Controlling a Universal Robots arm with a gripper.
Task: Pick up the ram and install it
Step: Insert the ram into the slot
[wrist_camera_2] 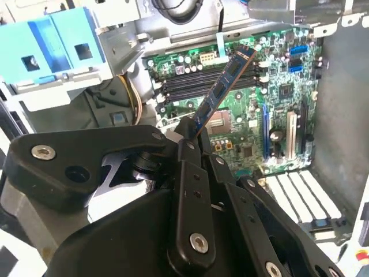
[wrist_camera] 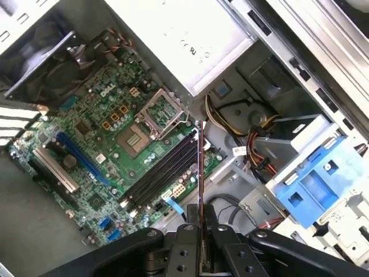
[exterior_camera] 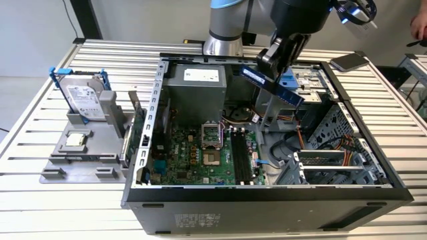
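Note:
The ram [exterior_camera: 272,86] is a long, thin, dark stick with small chips. It hangs tilted in the air above the open computer case, near the case's back in the exterior view. My gripper [exterior_camera: 269,61] is shut on the middle of it. In the second wrist view the ram [wrist_camera_2: 222,86] slants out from my gripper [wrist_camera_2: 188,137] over the green motherboard. In the first wrist view the ram [wrist_camera: 200,173] shows edge-on above the black memory slots [wrist_camera: 161,170], well clear of them. The same black memory slots [exterior_camera: 241,157] lie beside the processor socket.
The case's metal walls [exterior_camera: 157,100] ring the motherboard. A grey power supply [exterior_camera: 197,90] and a blue drive cage [wrist_camera: 314,184] stand close to the ram. At the exterior view's left a grey holder [exterior_camera: 80,150] carries a hard drive [exterior_camera: 87,100]. A person's hand [exterior_camera: 420,22] is at the top right.

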